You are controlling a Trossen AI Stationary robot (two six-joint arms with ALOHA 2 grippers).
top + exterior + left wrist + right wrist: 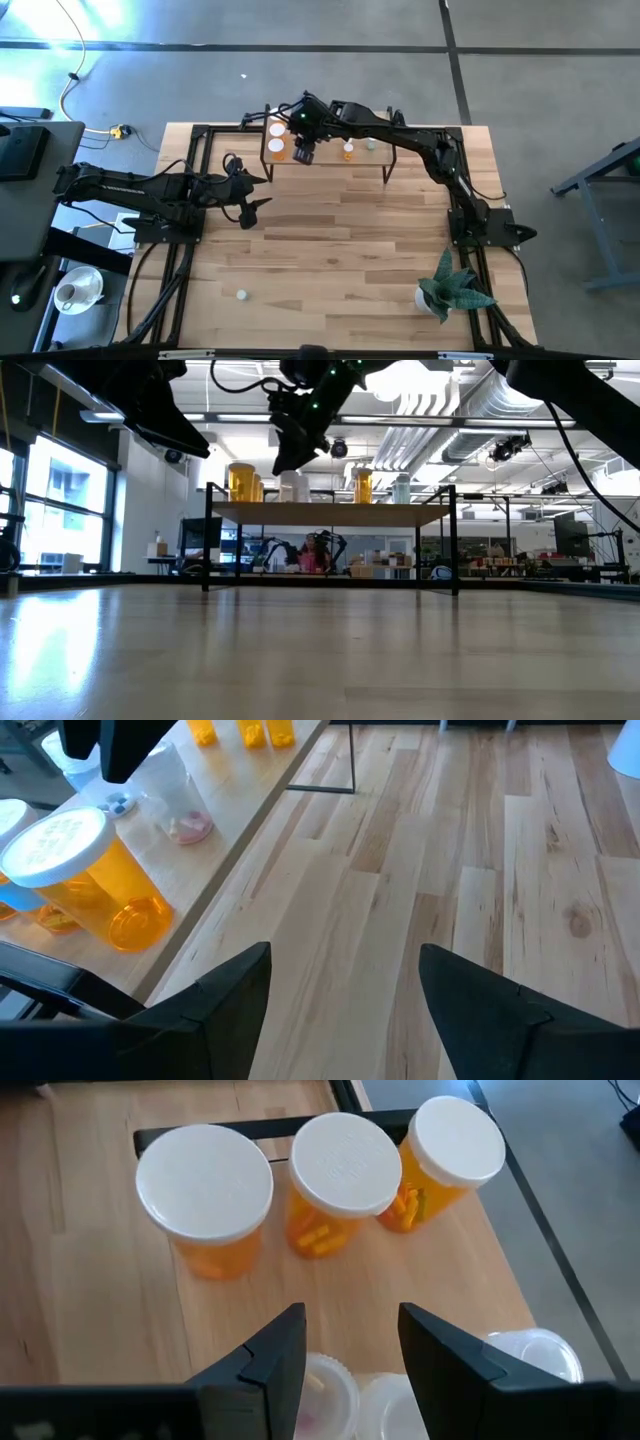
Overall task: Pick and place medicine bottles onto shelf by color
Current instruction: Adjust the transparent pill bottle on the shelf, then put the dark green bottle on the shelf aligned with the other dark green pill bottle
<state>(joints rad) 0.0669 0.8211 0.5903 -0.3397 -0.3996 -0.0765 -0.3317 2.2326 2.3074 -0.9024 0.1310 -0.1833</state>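
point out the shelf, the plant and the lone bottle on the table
shelf (330,163), high view, bare board front edge
plant (452,290), high view, leaf cluster middle
lone bottle (241,295), high view, its cap

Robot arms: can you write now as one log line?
right gripper: jaws open, empty, above shelf | left gripper: open, empty | orange bottles: on shelf

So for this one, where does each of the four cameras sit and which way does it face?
High: overhead, straight down on table, both arms, shelf.
Low: at tabletop height, level across to the shelf; right hand hangs above it.
Left wrist: past open left hand to tabletop and shelf edge.
Right wrist: down past open right hand onto orange bottles.
Shared: the orange bottles appear in all four views.
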